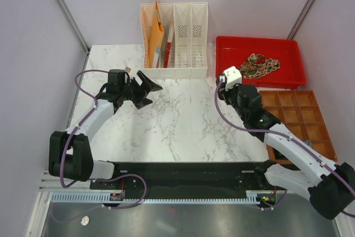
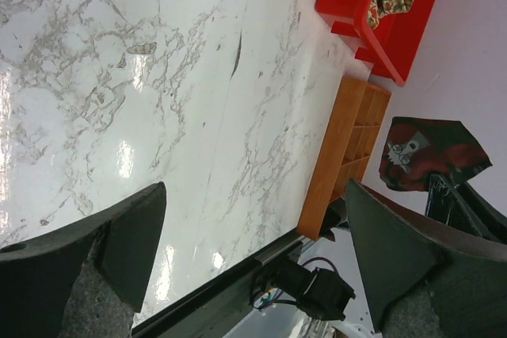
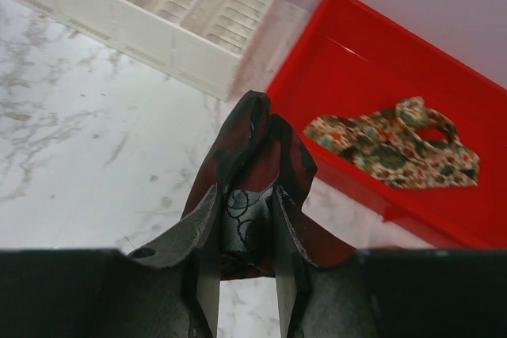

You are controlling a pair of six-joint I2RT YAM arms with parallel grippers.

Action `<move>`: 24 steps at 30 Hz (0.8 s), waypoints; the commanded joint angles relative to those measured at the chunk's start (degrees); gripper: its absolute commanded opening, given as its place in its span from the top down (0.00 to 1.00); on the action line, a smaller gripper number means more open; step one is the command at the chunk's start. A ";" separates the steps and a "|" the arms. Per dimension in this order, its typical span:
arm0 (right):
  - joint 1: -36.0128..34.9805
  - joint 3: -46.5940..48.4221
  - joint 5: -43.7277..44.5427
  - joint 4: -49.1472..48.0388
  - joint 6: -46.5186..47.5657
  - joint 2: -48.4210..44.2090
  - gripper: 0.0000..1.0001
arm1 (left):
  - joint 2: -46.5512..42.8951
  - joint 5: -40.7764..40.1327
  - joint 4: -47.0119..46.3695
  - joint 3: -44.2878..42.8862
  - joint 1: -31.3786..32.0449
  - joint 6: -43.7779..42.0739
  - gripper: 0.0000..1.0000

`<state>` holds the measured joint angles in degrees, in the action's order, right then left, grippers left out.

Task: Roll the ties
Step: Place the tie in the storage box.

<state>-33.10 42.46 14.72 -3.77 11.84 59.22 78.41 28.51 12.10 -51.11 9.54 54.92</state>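
The left hand (image 1: 147,94) hangs over the counter (image 1: 177,126) with its fingers spread wide and nothing between them. The right hand (image 3: 244,195) is clamped on the dark maroon tie (image 3: 261,144), a folded bundle bulging up past its fingertips. Ahead and to the right of that hand, the paisley tie (image 3: 392,144) lies crumpled in the red tray (image 3: 348,53). Both ties look light, limp and rather slick, so a loose pinch would likely let the folds slide apart. I would take the paisley one by an end, pinching through all its layers
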 commanded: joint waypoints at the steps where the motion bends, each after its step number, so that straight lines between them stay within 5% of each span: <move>1: 5.13 3.16 3.47 14.38 -1.29 -7.53 1.00 | -1.60 2.51 0.12 -0.04 -0.49 -4.99 0.00; 7: 16.55 3.68 2.51 23.10 -5.68 -12.46 1.00 | -1.68 2.34 -0.32 0.22 -0.93 -4.20 0.00; 13: 24.82 9.48 8.56 25.83 -11.74 -5.79 1.00 | -0.81 2.78 -0.32 -0.92 -1.02 -3.76 0.00; 24: 34.93 17.57 32.12 39.42 -28.16 -0.16 1.00 | 0.51 3.48 0.56 -3.55 -2.42 -3.76 0.00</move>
<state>-2.13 57.12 35.83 27.35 -7.46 59.59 78.24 30.30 12.60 -51.72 7.68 53.01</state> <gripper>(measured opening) 0.338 0.993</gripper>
